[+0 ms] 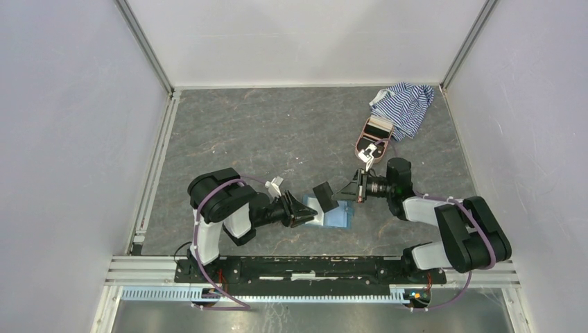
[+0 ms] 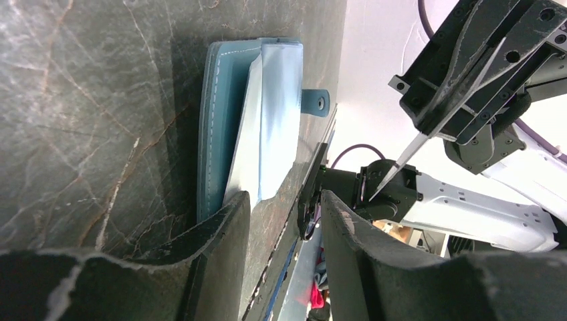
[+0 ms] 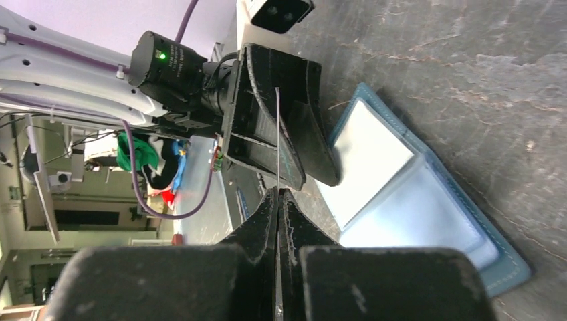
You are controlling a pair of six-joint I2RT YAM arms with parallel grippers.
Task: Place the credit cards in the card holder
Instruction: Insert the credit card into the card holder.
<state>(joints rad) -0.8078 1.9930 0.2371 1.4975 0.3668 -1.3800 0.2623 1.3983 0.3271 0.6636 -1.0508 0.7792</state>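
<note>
Card holder [image 1: 338,218] lies spread open on the table [image 1: 277,132] just ahead of the arm bases, its pale blue inside facing up. Your left gripper [image 1: 310,214] sits low at its left edge. The jaws are apart and closed on nothing, and one fingertip rests on the pale lining, apparently pinning the wallet flat.

Just beyond, your right gripper [image 1: 344,191] is clenched on a dark credit card [image 1: 324,196], held roughly flat above the wallet and not yet in a pocket. You are at the insertion step. You likely need to tip the card's leading edge down to a pocket mouth, then slide it in while the left hand stops the wallet skidding.

Farther back sit a pink oval case [image 1: 374,137] and a striped cloth [image 1: 408,105].
</note>
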